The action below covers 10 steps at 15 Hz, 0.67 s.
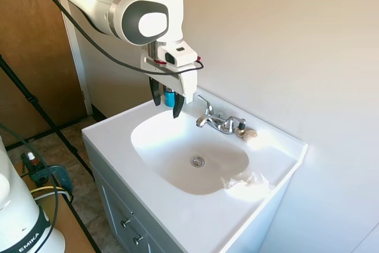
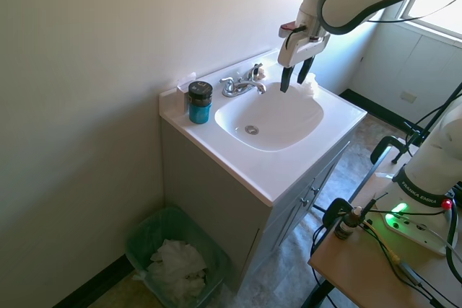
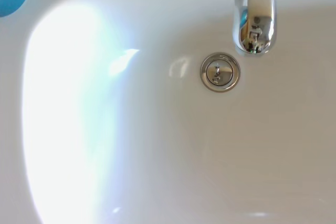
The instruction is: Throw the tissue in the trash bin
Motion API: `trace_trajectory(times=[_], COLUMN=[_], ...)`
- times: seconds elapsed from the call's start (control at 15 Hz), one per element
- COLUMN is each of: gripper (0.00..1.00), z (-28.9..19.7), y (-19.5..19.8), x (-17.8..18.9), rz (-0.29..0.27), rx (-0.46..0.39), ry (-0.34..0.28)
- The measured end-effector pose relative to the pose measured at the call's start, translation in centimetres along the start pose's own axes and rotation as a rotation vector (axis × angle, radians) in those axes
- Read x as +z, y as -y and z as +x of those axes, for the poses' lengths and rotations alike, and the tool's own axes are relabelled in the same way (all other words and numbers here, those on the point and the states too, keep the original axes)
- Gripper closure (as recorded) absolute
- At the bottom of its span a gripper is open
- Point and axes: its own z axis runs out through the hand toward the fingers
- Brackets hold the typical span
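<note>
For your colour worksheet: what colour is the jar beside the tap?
Blue jar with a dark lid; second exterior view.

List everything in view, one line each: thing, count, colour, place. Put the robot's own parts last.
tissue: one, white, on the sink counter at the basin's rim, in sunlight.
trash bin: one, green, on the floor beside the vanity, holding white crumpled paper.
sink basin: one, white, set in the vanity top.
faucet: one, chrome, behind the basin.
drain: one, chrome, at the basin's bottom.
jar: one, blue with dark lid, on the counter's back corner.
shell-like lump: one, beige, next to the faucet.
gripper: one, white with dark fingers, open, above the basin, empty.
</note>
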Motion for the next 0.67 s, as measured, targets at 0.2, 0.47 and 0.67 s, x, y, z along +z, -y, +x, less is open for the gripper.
trace_trajectory(times=[0.2,0.47,0.67], gripper=[0.0,0.0,0.0], z=[0.1,3.0,6.3], y=[-0.1,-1.9,-3.6], x=[0.1,-0.8,-1.9], rz=[-0.001,0.02,0.041], rx=[0.005,0.096,0.172], ry=[0.0,-0.009,-0.022])
